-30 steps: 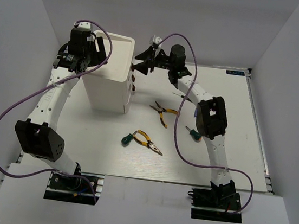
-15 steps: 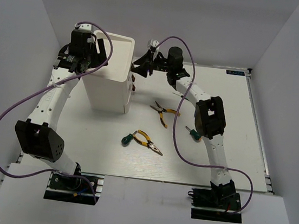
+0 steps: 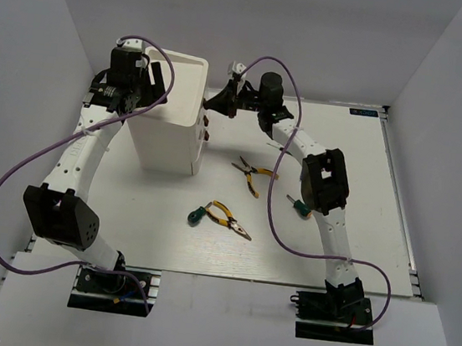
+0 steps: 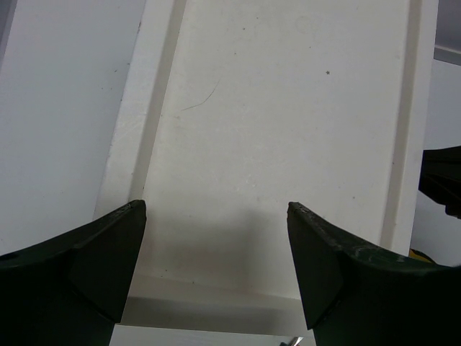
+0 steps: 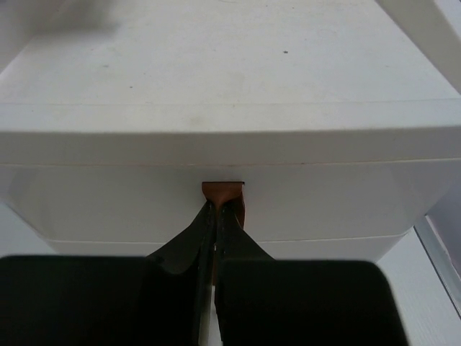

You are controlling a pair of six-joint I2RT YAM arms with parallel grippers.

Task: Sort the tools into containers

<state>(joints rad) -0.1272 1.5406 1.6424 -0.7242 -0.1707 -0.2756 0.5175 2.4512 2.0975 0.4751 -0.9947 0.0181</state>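
Note:
The containers are drawers in a tall white box unit [image 3: 170, 119] at the back left. In the right wrist view my right gripper [image 5: 217, 207] is shut on the small brown knob [image 5: 224, 190] of the top drawer [image 5: 230, 198]. Seen from above, the right gripper [image 3: 215, 102] is at the unit's right face. My left gripper [image 4: 216, 238] hangs open over the unit's flat white top [image 4: 281, 130], holding nothing. On the table lie two yellow-and-black pliers [image 3: 250, 174] [image 3: 230, 218] and two green-handled screwdrivers [image 3: 196, 215] [image 3: 298, 205].
Two more brown knobs [image 3: 207, 136] show lower on the unit's right face. The right arm [image 3: 323, 180] reaches across the table above the tools. A purple cable [image 3: 11, 176] loops off the left arm. White walls close the table in at the back and sides.
The right gripper's fingers have gone from open to shut on the top drawer knob, edging slightly toward the unit. The left arm and the tools have not moved.

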